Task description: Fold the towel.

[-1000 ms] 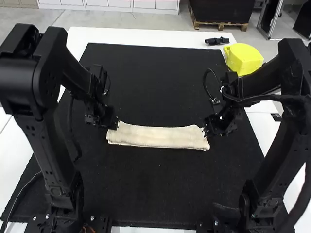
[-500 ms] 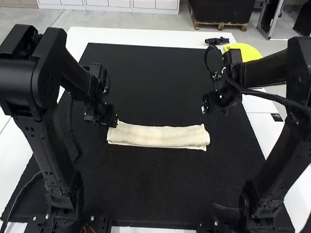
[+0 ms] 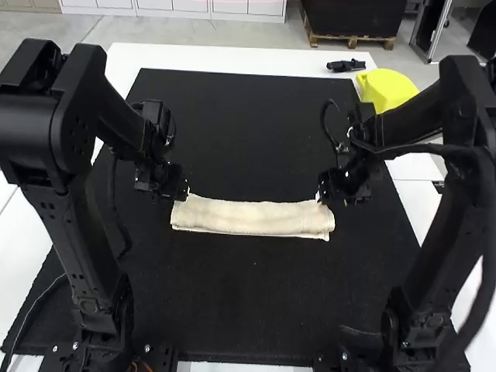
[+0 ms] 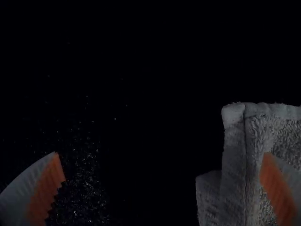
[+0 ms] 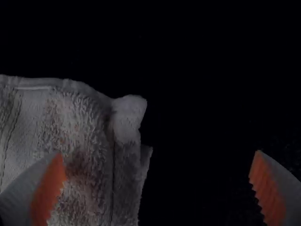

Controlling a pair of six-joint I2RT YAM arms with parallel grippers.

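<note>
Towel [image 3: 252,218] in folded strip, midway between left and right edges of table [image 3: 232,56]. Left gripper [image 4: 162,154], right gripper [image 5: 158,152] at short ends, jaws wide apart. Likely end grip: straddle edges, catch all layers, close together.

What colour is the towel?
Cream, nearly white, the towel shows its colour best in the high view.

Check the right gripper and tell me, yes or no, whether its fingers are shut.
No, the right gripper is open, with its orange pads wide apart in the right wrist view.
</note>
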